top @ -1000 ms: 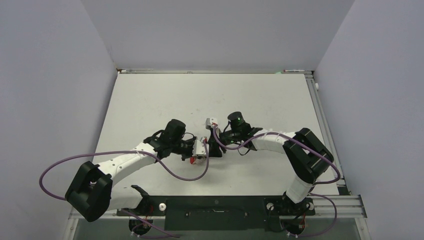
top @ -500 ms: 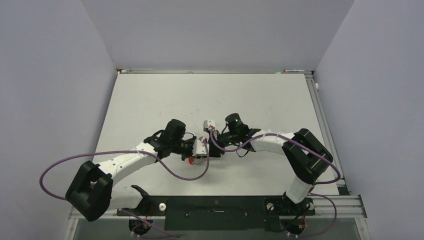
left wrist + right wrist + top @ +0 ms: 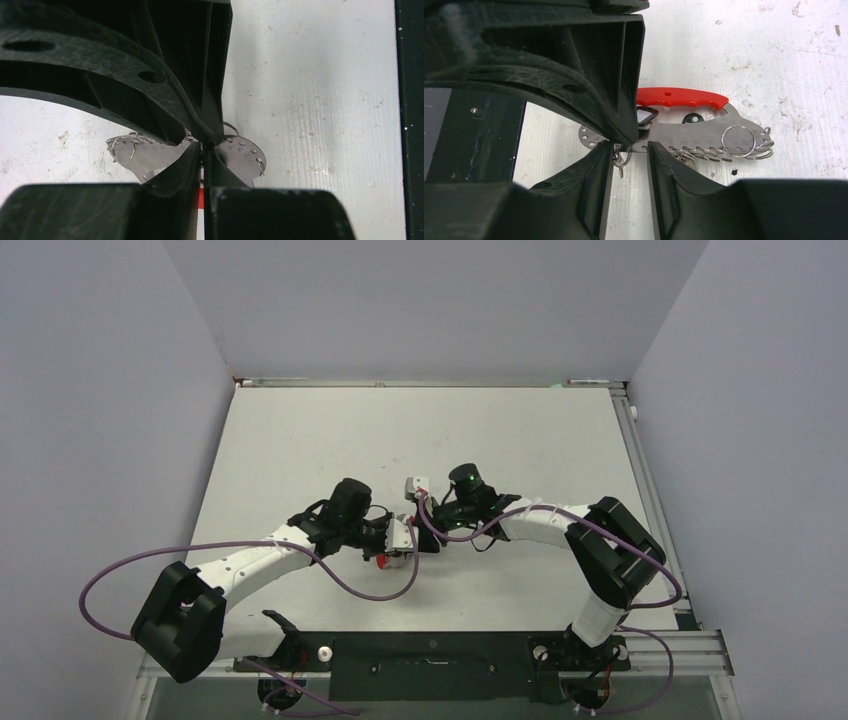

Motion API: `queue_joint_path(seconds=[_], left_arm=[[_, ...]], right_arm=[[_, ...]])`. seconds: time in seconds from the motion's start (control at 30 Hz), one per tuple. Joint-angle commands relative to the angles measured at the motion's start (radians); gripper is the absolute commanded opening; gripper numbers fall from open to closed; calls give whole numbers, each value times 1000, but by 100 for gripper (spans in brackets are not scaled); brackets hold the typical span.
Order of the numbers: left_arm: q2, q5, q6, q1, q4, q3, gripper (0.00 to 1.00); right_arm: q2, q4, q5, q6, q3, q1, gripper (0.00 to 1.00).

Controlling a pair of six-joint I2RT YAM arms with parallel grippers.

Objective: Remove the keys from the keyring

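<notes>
The keyring is a curved grey band [image 3: 704,132] with numbered holes and a red grip [image 3: 679,97], held above the table. Several thin wire rings [image 3: 738,141] hang along its edge. My left gripper [image 3: 204,150] is shut on the band, and red shows between its fingers. The band [image 3: 242,152] and rings [image 3: 122,149] spread to both sides of it. My right gripper [image 3: 630,147] is open, its fingers straddling a small wire ring [image 3: 622,157] at the band's edge. A small dark-rimmed piece [image 3: 647,115] by the red grip may be the dark-headed key. I cannot pick out the pale key.
In the top view both grippers meet at the table's middle, left [image 3: 400,543] and right [image 3: 425,530], with the red grip [image 3: 381,560] just below. Purple cables [image 3: 350,585] loop along both arms. The white table [image 3: 320,440] has walls on three sides.
My right wrist has shifted slightly left, closer to my left gripper. The left arm and the band have stayed put.
</notes>
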State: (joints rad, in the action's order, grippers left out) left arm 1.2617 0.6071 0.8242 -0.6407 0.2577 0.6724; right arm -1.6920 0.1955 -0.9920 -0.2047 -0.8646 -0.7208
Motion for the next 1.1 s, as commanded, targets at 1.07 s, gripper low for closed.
queue_joint_path(seconds=[1.07], left_arm=[[-10, 215, -278, 182, -166, 18, 27]], right_arm=[[16, 208, -101, -1, 30, 46, 5]])
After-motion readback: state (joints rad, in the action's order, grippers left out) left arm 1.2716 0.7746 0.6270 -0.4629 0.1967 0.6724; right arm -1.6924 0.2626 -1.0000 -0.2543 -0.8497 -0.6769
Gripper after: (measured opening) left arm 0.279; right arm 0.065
